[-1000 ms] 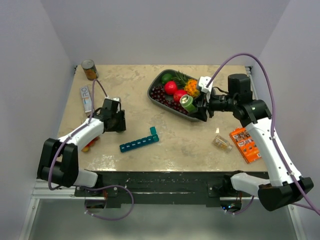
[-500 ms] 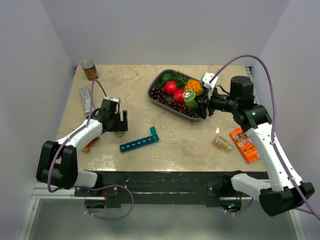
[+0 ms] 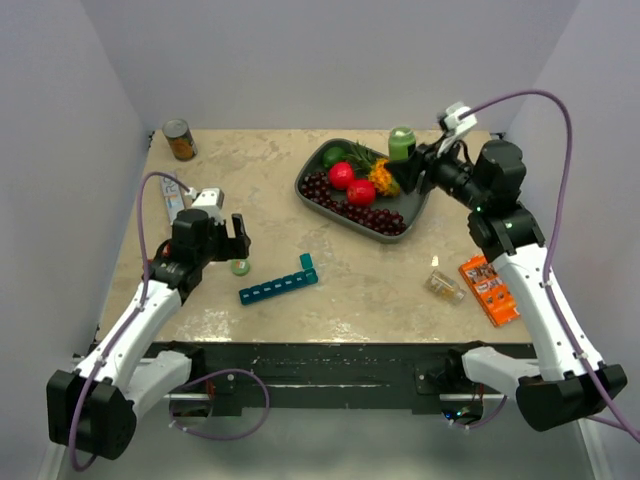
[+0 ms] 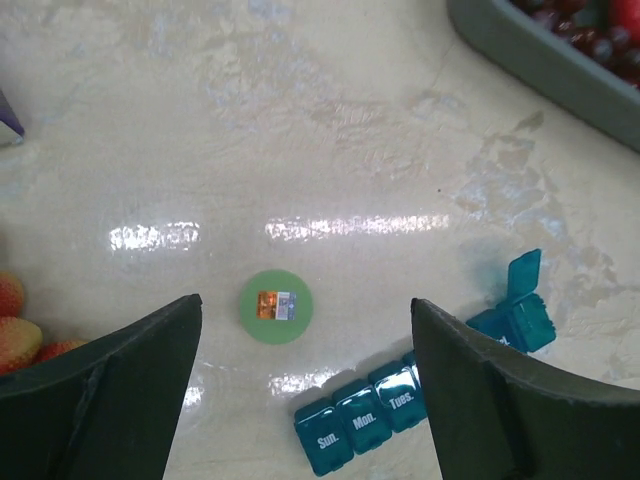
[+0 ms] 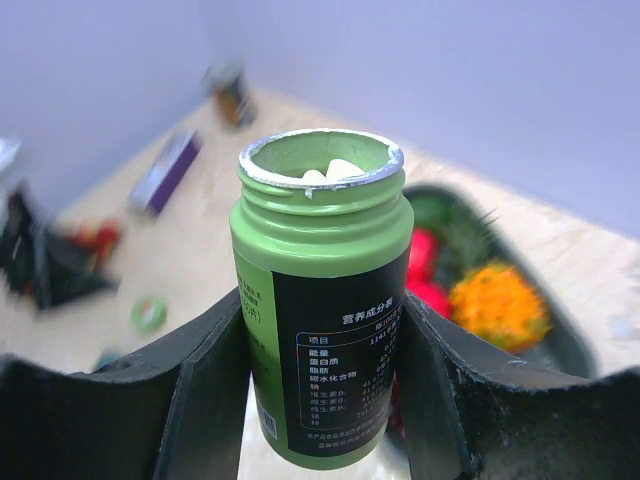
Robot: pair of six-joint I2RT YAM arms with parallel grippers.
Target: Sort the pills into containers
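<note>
A beige marbled table [image 3: 270,170] sits between pale walls. Near its front middle lies the teal pill organizer [image 3: 278,287], its right-end lid [image 3: 306,261] flipped up and the other compartments closed. The left gripper [image 4: 305,301] hangs with its jaws spread wide over a green cap [image 3: 240,266] lying just left of the strip. The right gripper [image 5: 322,320] clamps an uncapped green bottle [image 5: 320,230] upright above the far edge of the fruit tray [image 3: 412,208], with white pills [image 5: 330,172] visible inside.
</note>
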